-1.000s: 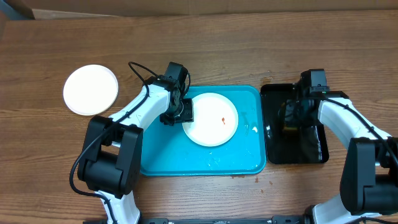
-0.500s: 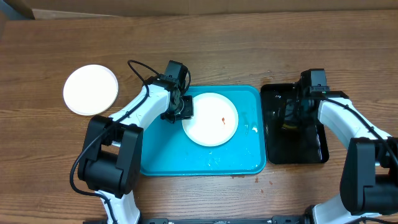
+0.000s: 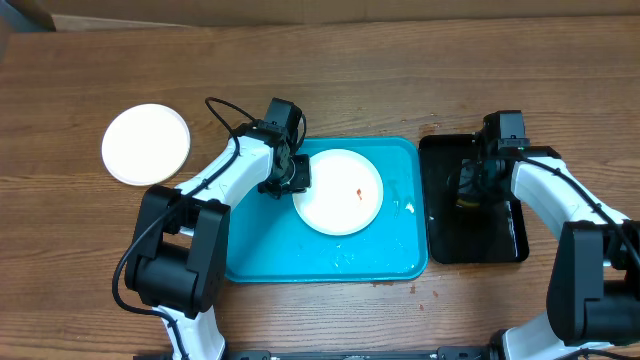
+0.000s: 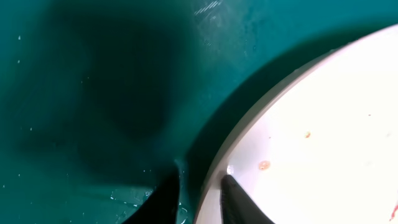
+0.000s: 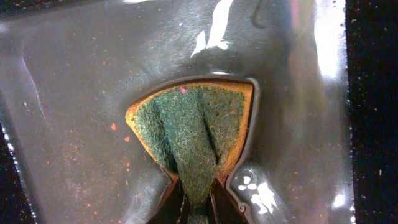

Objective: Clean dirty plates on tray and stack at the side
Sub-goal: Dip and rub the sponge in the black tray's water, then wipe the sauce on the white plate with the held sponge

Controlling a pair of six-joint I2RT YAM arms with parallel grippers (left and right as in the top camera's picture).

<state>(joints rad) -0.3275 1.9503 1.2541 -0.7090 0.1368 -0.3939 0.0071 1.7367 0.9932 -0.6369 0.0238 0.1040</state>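
Note:
A white plate (image 3: 340, 191) with a small orange-red smear lies on the turquoise tray (image 3: 390, 262). My left gripper (image 3: 296, 176) is closing on the plate's left rim; the left wrist view shows one finger under the rim and one on top of the plate (image 4: 311, 124), over the tray floor (image 4: 93, 93). My right gripper (image 3: 472, 190) is shut on a green and yellow sponge (image 5: 196, 134) and holds it in the wet black tray (image 3: 500, 240). A second white plate (image 3: 146, 144) lies on the table at the far left. The yellow-green plate is out of view.
The black tray (image 5: 74, 93) holds a film of water with orange specks. Water drops lie on the turquoise tray right of the plate. A cardboard edge (image 3: 300, 22) runs along the back of the wooden table.
The right gripper with the sponge shifted slightly within the black tray. The left arm and the plate stay as they were.

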